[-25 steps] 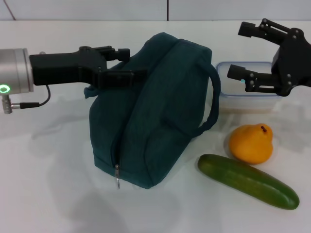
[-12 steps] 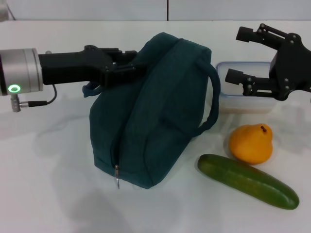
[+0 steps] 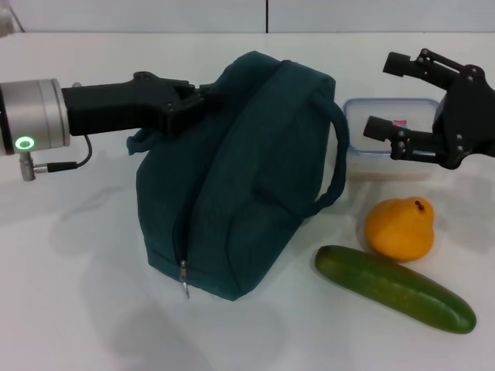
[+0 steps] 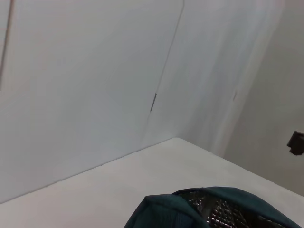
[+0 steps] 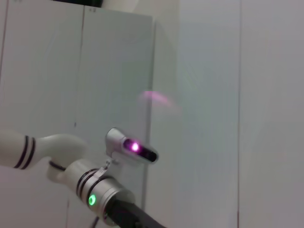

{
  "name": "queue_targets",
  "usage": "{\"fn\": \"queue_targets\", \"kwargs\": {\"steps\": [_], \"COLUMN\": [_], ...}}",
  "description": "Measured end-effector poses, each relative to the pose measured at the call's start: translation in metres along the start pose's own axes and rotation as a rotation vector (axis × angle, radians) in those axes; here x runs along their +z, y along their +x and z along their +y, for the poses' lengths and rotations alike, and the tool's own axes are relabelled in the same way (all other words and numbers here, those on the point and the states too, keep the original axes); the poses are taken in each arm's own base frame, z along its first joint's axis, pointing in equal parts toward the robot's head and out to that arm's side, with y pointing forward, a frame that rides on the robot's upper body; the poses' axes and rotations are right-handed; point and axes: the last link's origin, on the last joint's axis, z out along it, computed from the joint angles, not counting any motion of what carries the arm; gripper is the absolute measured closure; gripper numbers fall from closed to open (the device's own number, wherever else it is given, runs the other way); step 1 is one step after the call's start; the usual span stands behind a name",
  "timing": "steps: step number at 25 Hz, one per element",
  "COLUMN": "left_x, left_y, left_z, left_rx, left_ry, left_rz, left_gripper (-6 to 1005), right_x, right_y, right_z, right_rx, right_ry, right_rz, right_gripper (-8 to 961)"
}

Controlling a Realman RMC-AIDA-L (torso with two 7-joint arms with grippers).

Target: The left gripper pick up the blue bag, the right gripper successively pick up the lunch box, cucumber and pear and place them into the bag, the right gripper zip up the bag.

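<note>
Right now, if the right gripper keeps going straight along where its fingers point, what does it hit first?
Probably the blue bag. The right gripper, open above the lunch box, points toward the robot's left, at the bag's handle side. Depth is unclear, so it may pass behind.

white bench [image 3: 69, 255], plain surface, matte finish. pale wall panels [image 3: 155, 15] run along its far edge, with one dark vertical seam [image 3: 267, 15] between panels. a tall pale cabinet door [image 5: 114, 71] is in the right wrist view.
</note>
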Motion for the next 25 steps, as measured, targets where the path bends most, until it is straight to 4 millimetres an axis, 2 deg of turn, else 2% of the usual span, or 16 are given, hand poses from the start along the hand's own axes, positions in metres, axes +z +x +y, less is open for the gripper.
{"fn": "queue_targets", "kwargs": {"steps": [2,5,11,18,25], "left_x": [-0.001,-0.002,0.001,0.004,0.006], "left_y": [0.0,-0.001,0.002,0.003,-0.002], "left_z": [0.0,-0.001,0.001,0.001,0.002], "left_rx": [-0.004,-0.002,0.015,0.057,0.087], "left_ry": [0.004,0.009,0.003,-0.006,-0.013], "left_rz": [0.004,0.005,0.027,0.017,-0.036], "left_gripper": [935,940,950,954,954], "right_x": [0.001,0.002,-0.005,-0.033,-0.068], "right_y": [0.005,0.016,0.038,0.066,0.084], "right_z": [0.003,0.005,0.002,0.003,0.024], "right_rx": [0.008,0.037,0.233,0.598,0.831], "right_ry": [0.029,0.093,0.324,0.635,0.825], "right_rz": [-0.016,-0.033,-0.165,-0.327,-0.478], "right_gripper": [84,84,83,84,83]}}
